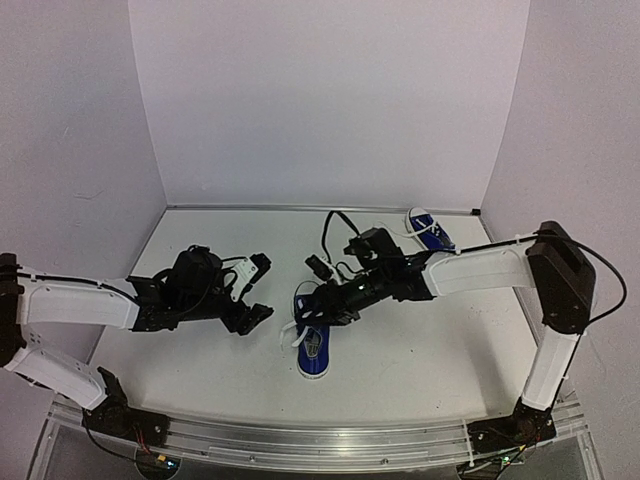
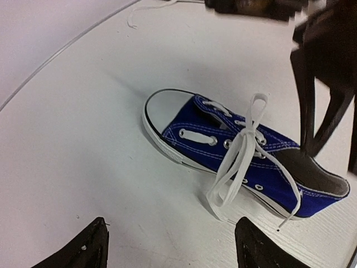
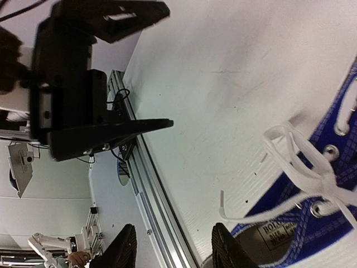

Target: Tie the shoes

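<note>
One blue sneaker (image 1: 313,350) with a white toe cap lies at the table's centre front, heel toward the near edge. In the left wrist view this shoe (image 2: 245,159) has its white laces (image 2: 237,162) in loops hanging over its side. My left gripper (image 1: 262,289) is open and empty just left of it, apart from it; its fingertips (image 2: 83,251) show low in its own view. My right gripper (image 1: 310,283) is open and empty above the shoe's heel; the shoe (image 3: 329,223) and a loose lace end (image 3: 223,209) lie beside it. The second sneaker (image 1: 430,230) lies at the far right.
The white table (image 1: 200,350) is walled by white panels behind and at both sides. An aluminium rail (image 1: 300,445) runs along the near edge. A lace of the far shoe (image 1: 405,232) trails to its left. The two grippers face each other closely.
</note>
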